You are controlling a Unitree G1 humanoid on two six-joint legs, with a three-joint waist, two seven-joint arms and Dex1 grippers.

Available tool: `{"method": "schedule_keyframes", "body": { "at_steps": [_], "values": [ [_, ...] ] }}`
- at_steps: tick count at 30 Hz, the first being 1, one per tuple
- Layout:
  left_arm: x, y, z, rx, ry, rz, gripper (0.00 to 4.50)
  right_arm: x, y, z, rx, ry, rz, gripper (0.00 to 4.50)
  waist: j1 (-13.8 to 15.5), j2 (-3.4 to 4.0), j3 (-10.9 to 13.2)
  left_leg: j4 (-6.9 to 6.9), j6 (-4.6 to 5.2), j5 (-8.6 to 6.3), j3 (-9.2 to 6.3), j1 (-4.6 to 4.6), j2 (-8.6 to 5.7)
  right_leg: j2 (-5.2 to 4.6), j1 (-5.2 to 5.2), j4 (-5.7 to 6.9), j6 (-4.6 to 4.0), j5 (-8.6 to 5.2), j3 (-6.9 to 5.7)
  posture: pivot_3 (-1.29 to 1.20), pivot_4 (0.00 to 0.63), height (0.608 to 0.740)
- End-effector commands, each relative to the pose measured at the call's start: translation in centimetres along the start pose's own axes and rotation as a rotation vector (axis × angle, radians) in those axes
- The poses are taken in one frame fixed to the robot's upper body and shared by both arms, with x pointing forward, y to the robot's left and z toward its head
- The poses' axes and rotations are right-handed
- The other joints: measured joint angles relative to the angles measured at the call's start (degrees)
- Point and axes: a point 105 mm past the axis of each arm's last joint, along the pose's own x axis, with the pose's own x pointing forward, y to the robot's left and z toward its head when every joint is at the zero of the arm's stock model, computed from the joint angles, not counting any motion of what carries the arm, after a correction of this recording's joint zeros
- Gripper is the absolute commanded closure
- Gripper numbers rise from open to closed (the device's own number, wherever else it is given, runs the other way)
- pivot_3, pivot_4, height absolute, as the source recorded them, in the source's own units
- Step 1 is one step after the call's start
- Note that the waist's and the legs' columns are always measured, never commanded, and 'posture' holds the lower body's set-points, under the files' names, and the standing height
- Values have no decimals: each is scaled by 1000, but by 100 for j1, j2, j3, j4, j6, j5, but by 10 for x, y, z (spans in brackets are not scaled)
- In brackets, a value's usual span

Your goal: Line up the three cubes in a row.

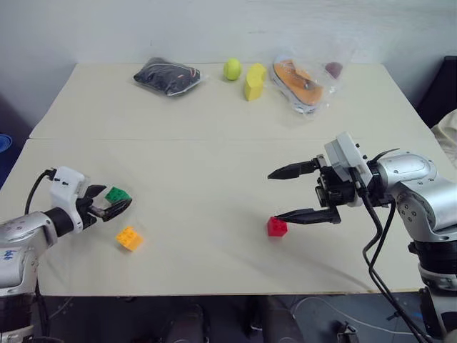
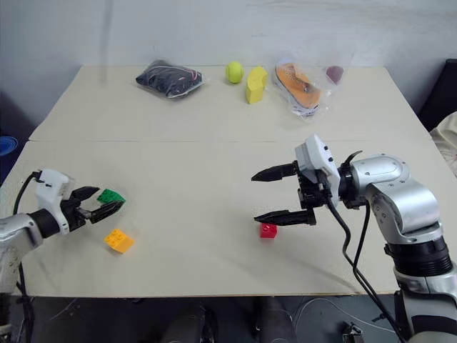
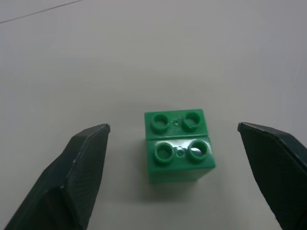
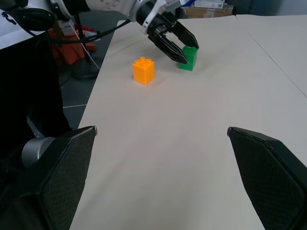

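Left gripper (image 1: 114, 204): standing spread, bracketing the green cube (image 3: 178, 151), clear gap showing at each finger, nothing pinched.
Right gripper (image 1: 308, 193): hanging spread and empty, pointing across the table (image 1: 214, 121), red cube (image 1: 277, 226) sitting just below its lower finger.
Orange-yellow cube (image 1: 129, 238): lying just beside the left gripper, nearer the front edge, apart from the green one.
Risk, closing: possibly nudging or twisting the green cube if one finger is landing first, since the cube is sitting slightly off centre.
Risk, carrying: possibly clipping the orange-yellow cube during a low sweep.
Edges: front edge running well clear of both grippers.
Open room: lying wide and bare between the two grippers, suiting a row.
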Motion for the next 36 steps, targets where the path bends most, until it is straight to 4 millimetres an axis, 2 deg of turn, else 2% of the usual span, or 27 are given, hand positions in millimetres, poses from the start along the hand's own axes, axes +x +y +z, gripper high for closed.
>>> {"method": "schedule_keyframes", "body": {
  "at_steps": [1, 4, 8, 10, 13, 14, 15, 17, 21, 24, 29, 32, 36],
  "values": [
    [6, 3, -8, -20, 63, -17, 405, 1, 5, 9, -37, -19, 0, 0, 19, 0, 0, 0, 1, 1, 1, 0, -2, 0, 0, 0, 0, 0, 0, 0, 150, 740],
    [7, 2, -10, 4, 82, -45, 1231, 1, 4, 9, -33, -23, -11, 0, 19, -2, -1, 1, 2, 1, 3, -1, -2, -1, 0, 2, 0, 0, 2, 0, 150, 740],
    [8, 5, -2, 23, 36, -34, 2531, 3, 7, 6, -19, -25, -14, 0, 23, -2, -1, 1, 2, 1, 1, -1, -1, -2, 0, 2, 0, 0, 1, 0, 150, 740],
    [8, 5, 0, 44, 27, -43, 3000, 3, 9, 4, -13, -24, -17, 0, 23, -2, -1, 1, 1, 1, 1, 0, -1, -2, 0, 1, 0, 0, 1, 0, 150, 740],
    [6, 3, 4, 86, 21, -61, 2996, 2, 11, 3, -3, -22, -21, 0, 23, -2, -1, 1, 1, 1, 2, -1, -1, -2, 0, 2, 0, 0, 1, 0, 150, 740],
    [4, -5, 13, 132, -8, -120, 2996, 0, 12, 1, 1, -10, -23, 0, 20, -2, -1, 1, 1, 1, 1, -1, -1, -2, 0, 2, 0, 0, 1, 0, 150, 740],
    [0, -16, 23, 184, -41, -198, 2996, -2, 13, -2, 2, 8, -25, 0, 21, -2, -1, 1, 1, 1, 1, -1, -1, -1, -1, 2, 0, 0, 1, 0, 150, 740],
    [-14, -60, 54, 328, -145, -472, 2996, -12, 18, -14, -5, 87, -17, 0, 22, -3, 0, 1, 1, 1, 1, -3, 0, -1, -1, -2, 0, 0, -1, 0, 150, 740],
    [-6, -100, 75, 407, -95, -661, 2996, -27, 23, -26, 23, 151, -32, 0, 118, -5, -1, 8, 6, 2, -8, -9, -10, -11, 4, -31, 3, 2, -7, 0, 150, 740],
    [3, -139, 71, 517, -29, -820, 2996, -32, 24, -32, 33, 171, -64, 0, 122, -5, -1, 9, 7, 3, 2, 8, -9, 0, 19, -28, 8, 4, 2, 0, 150, 740],
    [39, -185, 56, 631, 24, -851, 2996, -34, 31, -36, 56, 171, -104, 0, 120, -6, 0, 9, 5, 4, 8, 8, -6, 15, 18, -24, 8, 4, 8, 0, 150, 740],
    [52, -199, 48, 628, 42, -869, 2996, -34, 36, -37, 64, 172, -117, 0, 127, -8, 1, 10, 5, 5, 8, 7, -3, 20, 17, -23, 8, 4, 9, 0, 150, 740],
    [59, -209, 36, 664, 58, -914, 2996, -35, 40, -38, 73, 176, -138, 0, 139, -7, 1, 13, 6, 5, 6, 9, -3, 19, 19, -27, 8, 4, 9, 0, 150, 740]
  ]
}}
